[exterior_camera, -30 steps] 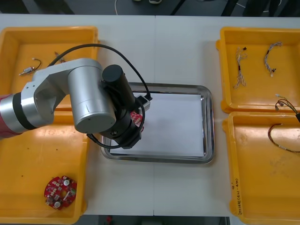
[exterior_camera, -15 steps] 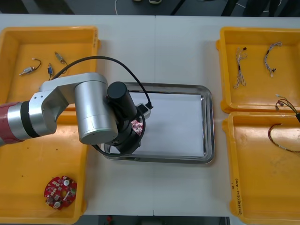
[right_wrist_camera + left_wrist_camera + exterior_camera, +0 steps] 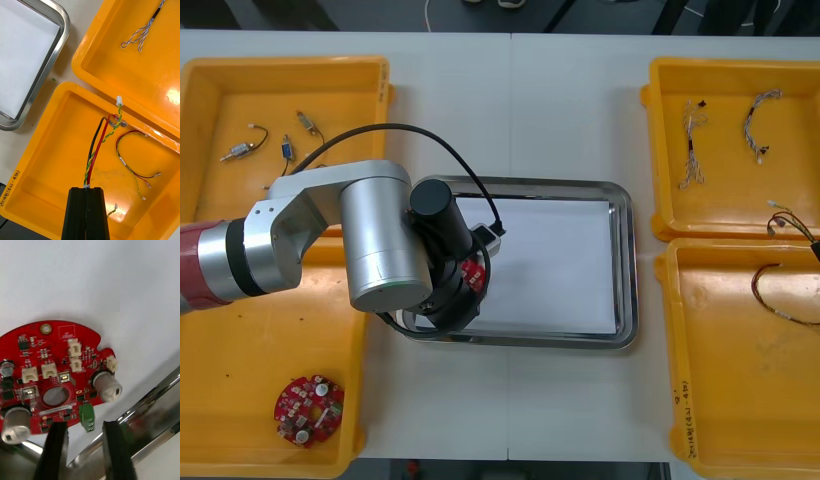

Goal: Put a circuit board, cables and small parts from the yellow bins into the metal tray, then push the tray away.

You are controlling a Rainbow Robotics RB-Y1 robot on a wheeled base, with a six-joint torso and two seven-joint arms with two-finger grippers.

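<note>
Over the left end of the metal tray (image 3: 625, 260), in the front view, the left arm (image 3: 380, 235) reaches down. A bit of the red circuit board (image 3: 472, 272) peeks out from under it, above the tray's white floor. A second board (image 3: 308, 408) sits in the near left bin (image 3: 240, 340). Small metal parts (image 3: 240, 152) lie in the far left bin (image 3: 220, 100).

From the right wrist, the right gripper (image 3: 88, 189) hangs above the near right bin (image 3: 48, 150). Its fingers are closed tight on a cable of black, red and yellow wires (image 3: 89, 168). The cable sticks out past them to a white plug (image 3: 119, 100). This gripper is well away from the tray. I think it should wait there until the left arm is out of the way.

From the left wrist, the left gripper (image 3: 85, 427) has its fingers a little way apart. They are on either side of the green block (image 3: 87, 418) at the board's edge, not pinching the board. The board rests on the white floor, right by the shiny rim (image 3: 150, 412), and one side reaches over the rim's slope. I cannot tell if it lies flat yet.

To do this well, the left gripper should slide the board a bit more toward the middle. It should go down slowly until the board lies flat, with its fingers still open. After that it should lift straight up, so it does not drag the board along.
</note>
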